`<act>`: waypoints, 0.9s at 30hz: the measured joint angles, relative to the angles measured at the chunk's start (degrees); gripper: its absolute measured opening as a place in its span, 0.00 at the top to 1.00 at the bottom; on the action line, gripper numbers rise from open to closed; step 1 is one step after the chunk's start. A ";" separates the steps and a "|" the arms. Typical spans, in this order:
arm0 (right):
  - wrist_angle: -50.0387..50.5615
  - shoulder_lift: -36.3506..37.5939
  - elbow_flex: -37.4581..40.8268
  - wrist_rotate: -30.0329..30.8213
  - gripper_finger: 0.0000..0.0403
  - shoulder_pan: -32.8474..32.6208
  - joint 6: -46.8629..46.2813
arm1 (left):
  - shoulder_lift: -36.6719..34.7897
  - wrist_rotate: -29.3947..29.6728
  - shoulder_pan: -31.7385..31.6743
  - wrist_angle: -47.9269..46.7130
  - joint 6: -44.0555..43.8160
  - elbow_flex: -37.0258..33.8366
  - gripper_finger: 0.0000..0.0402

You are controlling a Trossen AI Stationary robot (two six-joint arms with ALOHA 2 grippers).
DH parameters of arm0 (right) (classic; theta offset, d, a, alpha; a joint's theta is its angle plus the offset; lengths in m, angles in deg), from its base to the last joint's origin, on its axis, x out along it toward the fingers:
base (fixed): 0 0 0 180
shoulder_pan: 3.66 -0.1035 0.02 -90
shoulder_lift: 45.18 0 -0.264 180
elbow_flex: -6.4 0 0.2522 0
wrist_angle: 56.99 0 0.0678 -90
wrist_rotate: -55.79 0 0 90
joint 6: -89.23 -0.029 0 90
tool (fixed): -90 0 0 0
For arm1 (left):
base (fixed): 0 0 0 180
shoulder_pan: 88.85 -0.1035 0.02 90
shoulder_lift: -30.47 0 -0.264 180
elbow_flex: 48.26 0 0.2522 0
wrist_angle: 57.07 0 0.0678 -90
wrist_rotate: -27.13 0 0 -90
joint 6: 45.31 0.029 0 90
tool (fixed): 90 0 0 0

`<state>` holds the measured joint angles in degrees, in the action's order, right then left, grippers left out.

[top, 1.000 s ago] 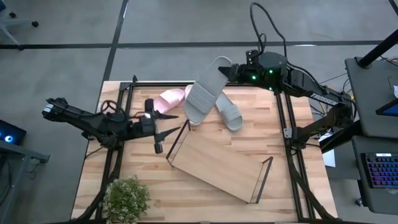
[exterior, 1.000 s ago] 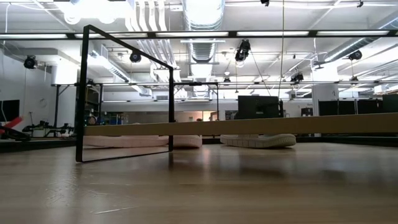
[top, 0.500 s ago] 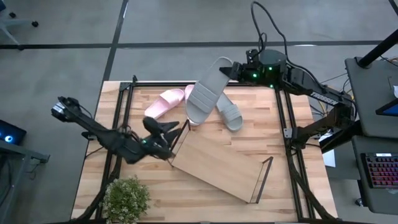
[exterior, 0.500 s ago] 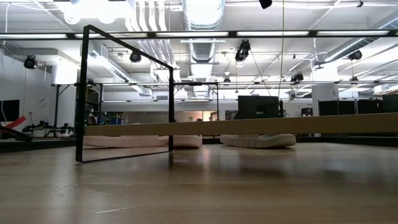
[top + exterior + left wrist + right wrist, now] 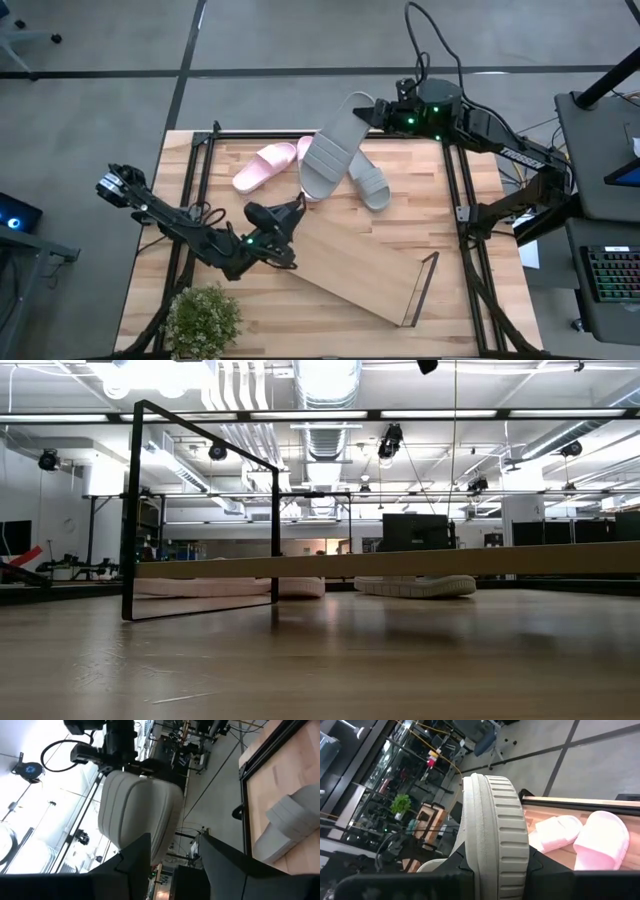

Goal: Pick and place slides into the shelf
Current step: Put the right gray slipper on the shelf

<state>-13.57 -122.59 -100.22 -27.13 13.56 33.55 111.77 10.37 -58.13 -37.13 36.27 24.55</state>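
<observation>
1. High view: the right pincer (image 5: 372, 112) holds a grey slide (image 5: 328, 150) lifted over the bench's (image 5: 450, 280) far edge. A second grey slide (image 5: 370, 184) lies beneath it, beside a pink slide (image 5: 262, 165); the other pink one is mostly hidden. The shelf (image 5: 345, 262) sits skewed and bare mid-bench. The left pincer (image 5: 292, 212) hovers spread and empty at the shelf's far-left wire frame, which crowds that end. A plant (image 5: 202, 318) stands in the near-left corner.

2. Low view: the shelf board (image 5: 400, 563) rides slightly above the bench on a thin dark frame (image 5: 135, 510). Slides (image 5: 415, 586) lie behind it. There is open room above the board.

3. Left wrist view: the raised slide (image 5: 137, 815) hangs free, and the fingers (image 5: 135, 855) are apart.

4. Right wrist view: the pincer (image 5: 492, 862) pinches the grey slide's (image 5: 492, 820) ribbed sole edge. It looks light, soft and probably bendy, so gripping the sole edge or the strap suits it. The pink pair (image 5: 580, 837) rests beyond.
</observation>
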 joint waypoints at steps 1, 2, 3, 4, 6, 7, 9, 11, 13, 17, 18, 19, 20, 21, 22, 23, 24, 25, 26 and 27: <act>-0.13 0.00 0.00 0.01 0.87 -0.05 -0.31 | 0.47 -0.01 -0.01 -0.01 0.10 0.29 0.61; -0.29 0.00 0.00 0.02 0.87 -0.15 -0.62 | 1.06 0.04 -0.09 -0.03 0.26 0.67 0.61; -0.41 0.02 0.00 0.03 0.87 -0.43 -1.06 | 1.61 -0.02 -0.14 0.01 0.26 1.09 0.61; -0.41 0.02 0.00 0.03 0.87 -0.70 -1.30 | 2.12 -0.03 -0.23 0.05 0.38 1.34 0.61; -0.15 0.04 0.11 -0.01 0.87 -1.17 -1.53 | 2.91 -0.01 -0.31 -0.10 1.30 1.66 0.61; 0.20 0.04 0.16 -0.03 0.87 -1.44 -1.61 | 3.09 -0.05 -0.35 -0.14 1.37 1.81 0.61; 0.75 0.04 0.22 -0.21 0.87 -1.73 -1.51 | 3.31 0.00 -0.50 -0.12 1.43 1.99 0.61; 1.73 0.12 0.22 -0.18 0.87 -1.73 -1.36 | 3.38 -0.02 -0.76 -0.03 1.60 2.27 0.61; 2.41 0.20 0.22 -0.05 0.87 -1.71 -1.36 | 3.10 -0.02 -0.80 -0.25 1.79 2.58 0.61; 1.32 0.21 0.22 0.03 0.87 -1.87 -1.61 | 2.90 -0.16 -1.20 -0.03 2.64 4.25 0.61; 1.33 0.22 0.22 0.08 0.87 -2.16 -1.80 | 2.90 -0.36 -1.32 -0.08 2.83 4.53 0.61; 1.29 0.22 0.23 0.25 0.87 -2.34 -1.82 | 2.90 -0.49 -1.47 -0.14 2.87 4.77 0.61; 1.26 0.22 0.27 0.28 0.87 -2.35 -1.82 | 2.90 -0.51 -1.67 -0.12 2.88 4.87 0.61; 1.32 0.22 0.33 0.49 0.87 -2.39 -1.97 | 2.90 -0.54 -1.90 -0.11 2.88 4.86 0.61; 1.41 0.22 0.34 0.48 0.87 -2.68 -2.22 | 2.90 -0.56 -2.19 -0.08 2.88 4.66 0.61; 1.37 0.22 0.33 0.50 0.87 -2.83 -2.35 | 2.90 -0.56 -2.38 -0.17 2.89 4.31 0.61; 1.34 0.22 0.33 0.60 0.87 -2.88 -2.47 | 2.90 -0.51 -2.61 -0.33 2.90 4.10 0.61; 1.31 0.22 0.33 0.53 0.87 -2.93 -2.83 | 2.94 -0.59 -2.76 -0.36 2.91 4.00 0.61; 1.32 0.22 0.33 0.47 0.87 -2.97 -3.31 | 2.94 -0.57 -2.98 -0.36 2.91 3.88 0.61; 1.30 0.22 0.33 0.39 0.87 -3.07 -3.63 | 2.94 -0.55 -3.29 -0.28 2.93 3.77 0.61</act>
<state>-12.27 -122.37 -99.90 -26.74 10.48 29.92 114.72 9.82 -61.42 -37.41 39.20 28.32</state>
